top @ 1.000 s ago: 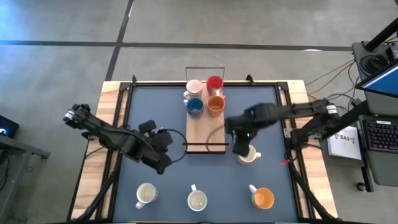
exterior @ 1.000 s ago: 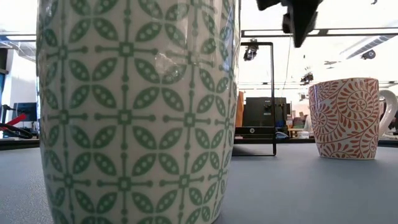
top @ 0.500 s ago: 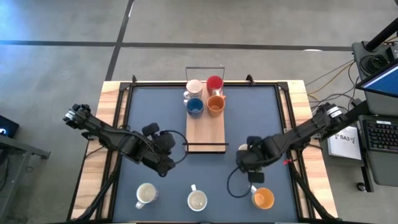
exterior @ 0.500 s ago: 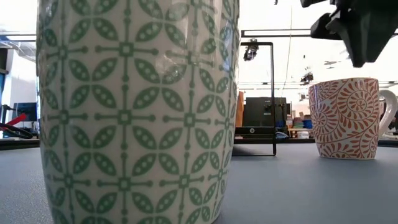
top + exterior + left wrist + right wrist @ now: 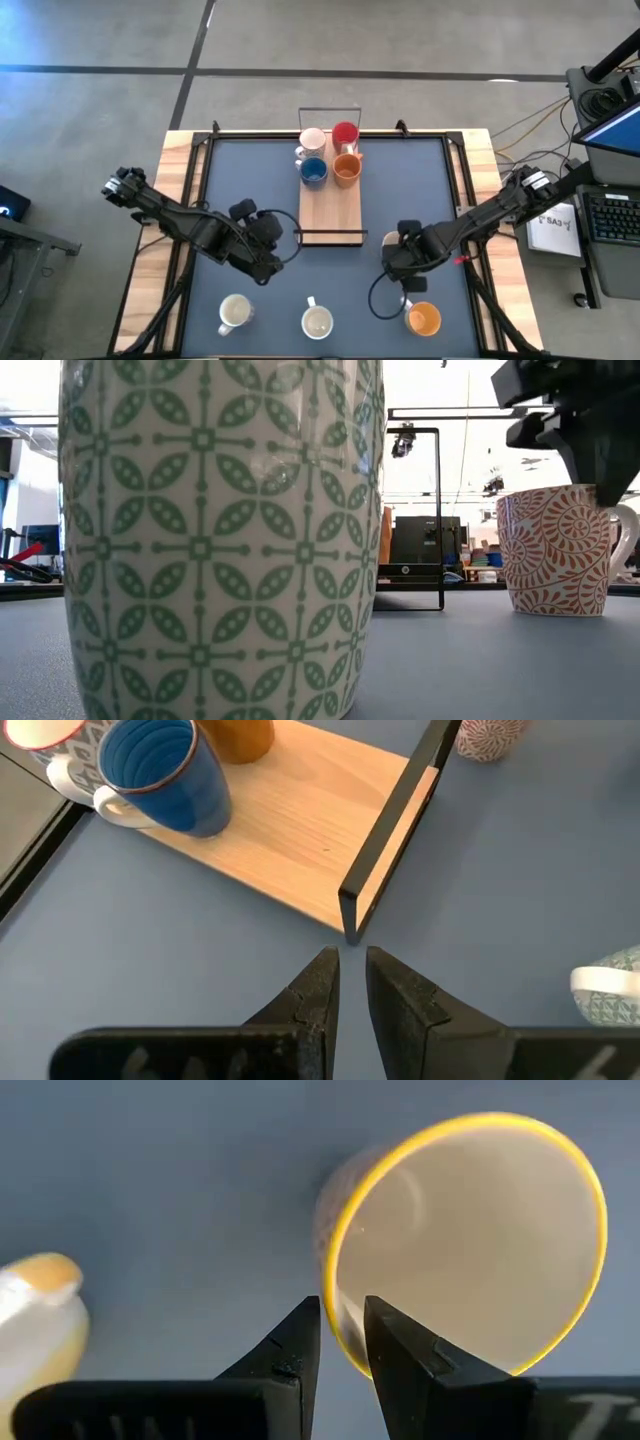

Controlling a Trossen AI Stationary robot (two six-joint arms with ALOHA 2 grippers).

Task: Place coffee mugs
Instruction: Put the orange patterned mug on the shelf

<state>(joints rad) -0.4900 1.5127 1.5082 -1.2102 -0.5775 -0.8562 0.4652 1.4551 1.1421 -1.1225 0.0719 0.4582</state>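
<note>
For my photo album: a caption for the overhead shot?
Four mugs fill the wooden tray; right claw reaches toward another.

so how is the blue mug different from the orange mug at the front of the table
The blue mug stands on the wooden tray among three other mugs; the orange mug stands on the blue table mat. No arm is near the blue mug; the right gripper hovers just behind the orange mug. Both stand upright.

A: What colours on the light-wood tray (image 5: 331, 208)?
B: Blue mug (image 5: 165, 775), red mug (image 5: 345, 133), orange mug (image 5: 347, 168), cream mug (image 5: 312, 139).
A: Nearer?
B: Green leaf-patterned mug (image 5: 220, 540), orange swirl-patterned mug (image 5: 555, 550), grey-blue tabletop (image 5: 250, 180).
</note>
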